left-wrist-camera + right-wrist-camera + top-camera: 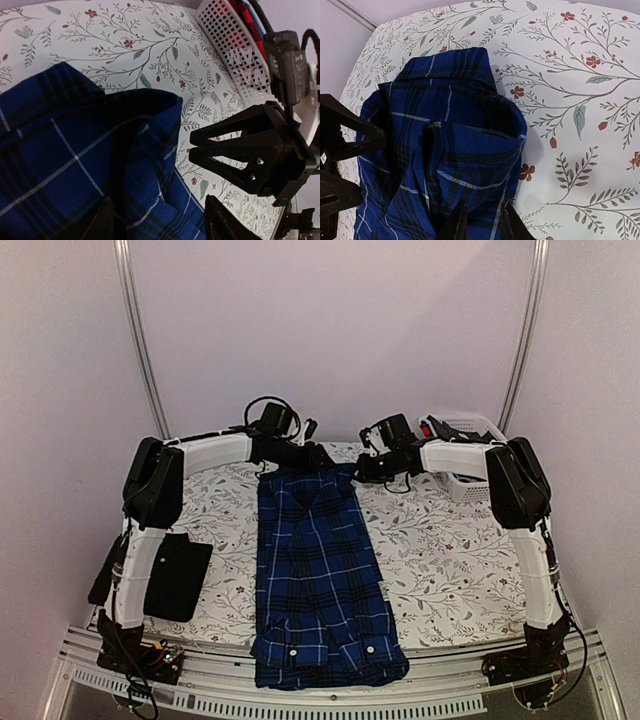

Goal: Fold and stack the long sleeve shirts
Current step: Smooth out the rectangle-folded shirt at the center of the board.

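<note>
Hem first, lower centre of the top view: blue plaid shirt runs up mid-frame. It looks soft, limp and light, so take it at the collar corners. Left gripper and right gripper reach level to the upper centre.

Left wrist view: fingers apart, astride cloth.

Right wrist view: fingers narrow around a fold. Clamped or not, I can't tell.

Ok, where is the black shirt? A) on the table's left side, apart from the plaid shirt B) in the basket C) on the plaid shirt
A: the black shirt lies flat at the left of the table, apart from the plaid shirt in the middle.
</note>
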Controlling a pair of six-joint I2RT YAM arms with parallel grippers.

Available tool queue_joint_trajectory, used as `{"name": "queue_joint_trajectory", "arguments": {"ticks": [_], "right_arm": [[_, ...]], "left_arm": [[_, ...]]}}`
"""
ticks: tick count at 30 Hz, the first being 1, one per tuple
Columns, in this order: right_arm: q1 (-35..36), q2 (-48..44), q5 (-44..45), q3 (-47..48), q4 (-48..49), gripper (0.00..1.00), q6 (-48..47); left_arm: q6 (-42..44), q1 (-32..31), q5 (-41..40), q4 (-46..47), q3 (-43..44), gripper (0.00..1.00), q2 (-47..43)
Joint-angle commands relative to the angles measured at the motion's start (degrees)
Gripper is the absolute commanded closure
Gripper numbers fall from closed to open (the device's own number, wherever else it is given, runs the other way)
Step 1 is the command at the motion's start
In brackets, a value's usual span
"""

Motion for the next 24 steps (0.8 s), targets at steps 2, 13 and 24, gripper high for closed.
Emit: {"name": "queue_joint_trajectory", "arguments": {"ticks": [2,13,24], "right_arm": [[0.0,1.8,-1.7,2.1,0.0,0.78,-1.0],[-0.1,4.8,-2.8,5.5,0.0,0.77,-1.4],[-0.2,7.3,-3.4,9.4,0.2,0.77,-2.2]], "left_arm": [[3.1,-0.2,1.6,-5.5,1.8,0.36,2.7],[2.6,-0.6,3.1,-6.6,4.0,0.37,5.9],[0.5,-0.7,6.1,-3.7,1.5,0.70,4.6]]}}
